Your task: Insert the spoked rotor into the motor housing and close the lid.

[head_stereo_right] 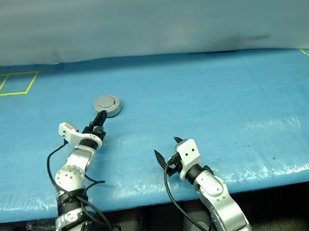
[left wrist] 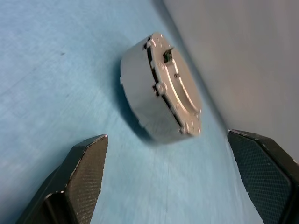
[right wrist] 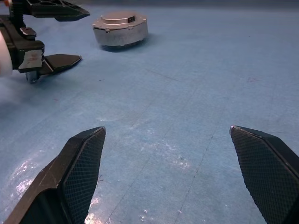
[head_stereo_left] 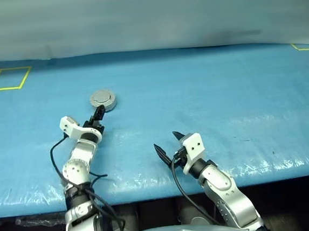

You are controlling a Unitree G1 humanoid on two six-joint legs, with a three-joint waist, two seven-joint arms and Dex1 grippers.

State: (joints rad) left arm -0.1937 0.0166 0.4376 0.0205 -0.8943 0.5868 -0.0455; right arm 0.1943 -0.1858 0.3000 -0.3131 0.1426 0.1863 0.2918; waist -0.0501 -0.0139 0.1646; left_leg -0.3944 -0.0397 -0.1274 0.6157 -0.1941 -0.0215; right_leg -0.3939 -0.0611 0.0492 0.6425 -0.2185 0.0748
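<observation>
The motor housing (head_stereo_left: pixel 103 99) is a round silver-grey puck resting on the blue table, left of centre. The lid (left wrist: pixel 183 93) sits on top of it, plain grey face outward, with a small dark notch near its rim. The spoked rotor is hidden. My left gripper (head_stereo_left: pixel 97 115) is open and empty, a short way in front of the housing, pointing at it without touching. From the right wrist view I see the housing (right wrist: pixel 120 30) beside the left gripper (right wrist: pixel 83 35). My right gripper (head_stereo_left: pixel 166 140) is open and empty near the table's front edge, well apart from the housing.
The blue table (head_stereo_left: pixel 208 105) stretches wide to the right of the housing. Yellow tape marks lie at the far left (head_stereo_left: pixel 5 79) and far right (head_stereo_left: pixel 305 47) corners. A grey wall (head_stereo_left: pixel 146 19) rises behind the table.
</observation>
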